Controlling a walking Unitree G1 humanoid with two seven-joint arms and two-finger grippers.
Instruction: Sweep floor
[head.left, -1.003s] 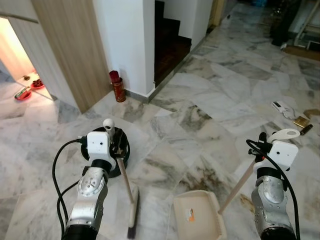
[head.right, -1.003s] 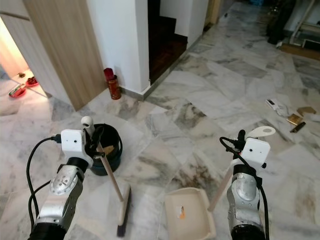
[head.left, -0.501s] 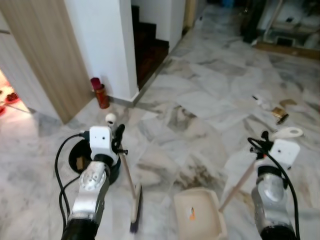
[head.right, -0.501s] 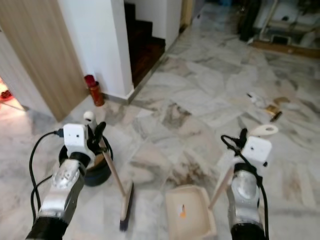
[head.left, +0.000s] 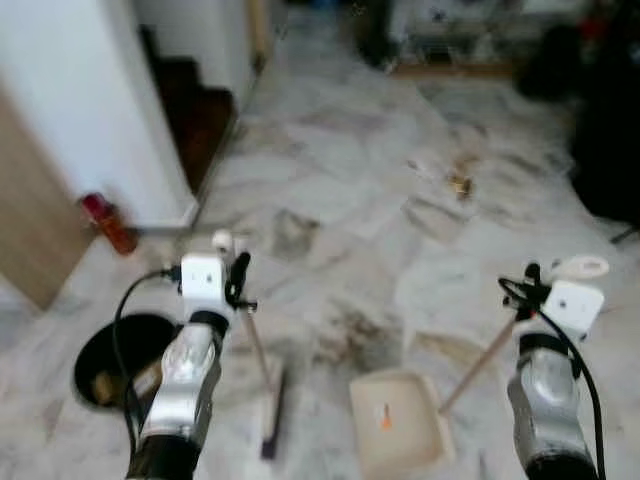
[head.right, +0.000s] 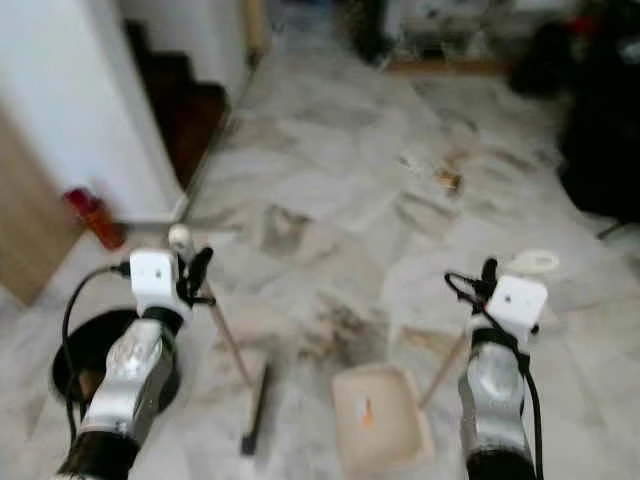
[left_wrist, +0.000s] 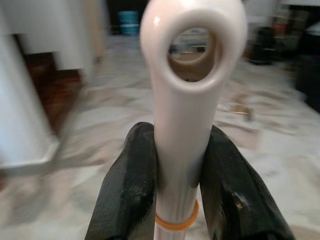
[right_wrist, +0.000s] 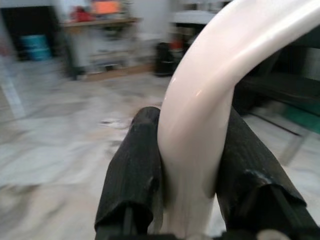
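Broom (head.left: 262, 375) in left gripper (left_wrist: 177, 195), dustpan (head.left: 397, 432) in right gripper (right_wrist: 190, 185)

Grey-veined marble floor (head.left: 330, 170), white wall (head.left: 60, 110), dark stairwell (head.left: 195, 110).

Even daylight, heavy motion blur (wrist backgrounds too)
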